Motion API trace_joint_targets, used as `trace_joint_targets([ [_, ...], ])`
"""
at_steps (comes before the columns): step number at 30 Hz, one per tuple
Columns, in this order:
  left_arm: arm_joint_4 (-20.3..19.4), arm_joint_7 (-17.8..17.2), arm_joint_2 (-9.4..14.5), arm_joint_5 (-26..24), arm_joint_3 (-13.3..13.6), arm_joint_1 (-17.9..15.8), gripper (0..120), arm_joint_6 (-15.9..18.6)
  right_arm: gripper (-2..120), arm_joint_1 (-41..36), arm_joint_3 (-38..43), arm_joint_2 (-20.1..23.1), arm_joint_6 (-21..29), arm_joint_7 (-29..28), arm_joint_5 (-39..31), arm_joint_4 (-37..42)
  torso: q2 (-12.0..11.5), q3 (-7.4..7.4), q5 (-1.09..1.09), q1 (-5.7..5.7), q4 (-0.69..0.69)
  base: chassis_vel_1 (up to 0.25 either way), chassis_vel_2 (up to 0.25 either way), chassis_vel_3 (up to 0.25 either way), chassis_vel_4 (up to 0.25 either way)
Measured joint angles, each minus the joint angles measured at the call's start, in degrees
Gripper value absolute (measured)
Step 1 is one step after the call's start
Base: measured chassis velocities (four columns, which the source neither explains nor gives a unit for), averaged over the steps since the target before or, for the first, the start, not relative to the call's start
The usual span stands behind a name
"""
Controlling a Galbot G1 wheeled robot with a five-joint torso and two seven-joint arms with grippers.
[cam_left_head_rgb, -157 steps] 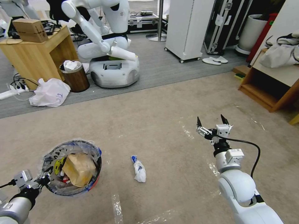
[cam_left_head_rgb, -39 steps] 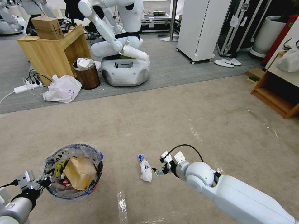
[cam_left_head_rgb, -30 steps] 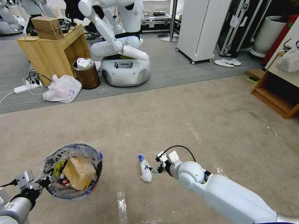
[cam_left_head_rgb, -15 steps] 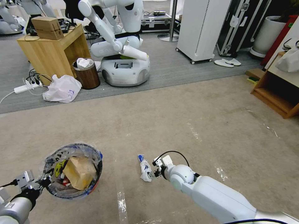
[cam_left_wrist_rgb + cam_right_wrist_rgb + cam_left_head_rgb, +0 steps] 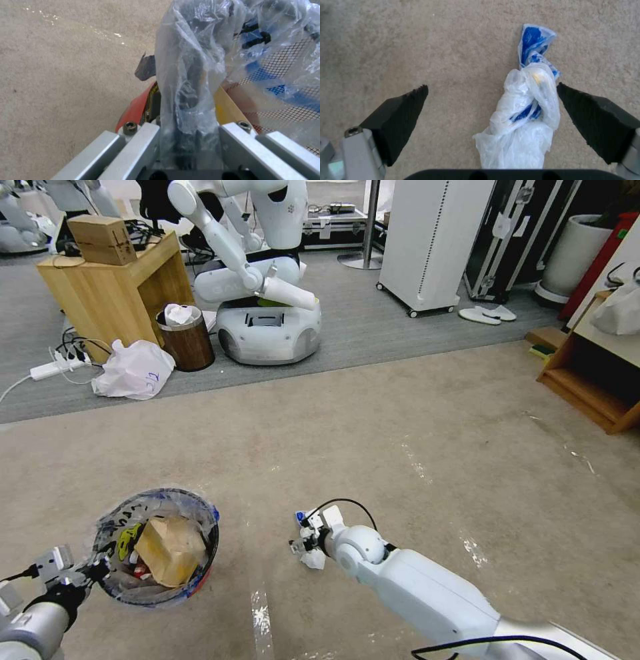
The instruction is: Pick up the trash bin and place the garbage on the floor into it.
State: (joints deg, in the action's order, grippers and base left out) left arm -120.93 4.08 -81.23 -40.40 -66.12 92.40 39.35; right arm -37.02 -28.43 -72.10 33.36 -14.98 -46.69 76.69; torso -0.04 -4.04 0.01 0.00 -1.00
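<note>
The red trash bin [image 5: 200, 580] with its printed clear liner hangs low at the left, holding a tan paper bag [image 5: 170, 550] and other litter. My left gripper [image 5: 93, 569] is shut on its near rim; the left wrist view shows that gripper [image 5: 166, 82] pinching the red rim [image 5: 135, 112] and liner. One piece of garbage, a twisted blue-white wrapper [image 5: 313, 560], lies on the beige carpet floor [image 5: 400, 447]. My right gripper [image 5: 301, 535] is open just above it. In the right wrist view the wrapper [image 5: 523, 117] lies between the spread fingers of the gripper [image 5: 491, 100], nearer one pad [image 5: 596, 120].
On the grey carpet behind stand another white robot [image 5: 267, 313], a brown wood-look bin [image 5: 185, 343], a white plastic bag [image 5: 133, 370] and a wooden table [image 5: 113, 280]. A low wooden shelf [image 5: 590, 387] sits at the right. Tape marks [image 5: 260, 620] cross the carpet.
My right arm has swung left and down, bringing its open gripper from beside the wrapper to straddling it. The left arm and the bin have stayed put.
</note>
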Motion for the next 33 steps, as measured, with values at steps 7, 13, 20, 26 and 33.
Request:
trace_joint_targets([
  [7, -0.02, 0.07, -0.17, -0.01, 0.15, 0.2, 1, -0.01, 96, -0.7, 0.56, -0.9, -1.3, 0.77, 2.2, -3.96, 0.0, 0.0, 0.0, 0.0, -0.01, 0.0, 0.0, 0.0, 0.0],
  [13, -0.18, 0.11, -0.26, -0.05, 0.03, 0.37, 1, -0.04, 96, -0.91, 1.03, -1.18, -1.8, 1.36, 3.03, -5.63, 0.0, 0.0, 0.0, 0.0, -0.01, 0.0, 0.0, 0.0, 0.0],
  [20, -0.21, 0.15, -0.49, -0.05, -0.03, 0.56, 1, -0.2, 90, -0.92, 1.32, -1.61, -2.5, 2.11, 3.87, -6.97, 0.0, 0.0, 0.0, 0.0, 0.0, 0.0, 0.0, 0.0, 0.0],
  [26, -0.2, 0.16, -0.49, -0.05, -0.14, 0.59, 1, -0.23, 84, -0.84, 1.37, -1.93, -3.04, 2.91, 4.52, -7.83, 0.0, 0.0, 0.0, 0.0, -0.01, 0.0, 0.0, 0.0, 0.0],
  [33, -0.2, 0.16, -0.59, -0.06, -0.26, 0.61, 1, -0.28, 73, -0.43, 1.35, -3.18, -3.9, 3.98, 5.66, -10.15, 0.0, 0.0, 0.0, 0.0, 0.0, 0.0, 0.0, 0.0, 0.0],
])
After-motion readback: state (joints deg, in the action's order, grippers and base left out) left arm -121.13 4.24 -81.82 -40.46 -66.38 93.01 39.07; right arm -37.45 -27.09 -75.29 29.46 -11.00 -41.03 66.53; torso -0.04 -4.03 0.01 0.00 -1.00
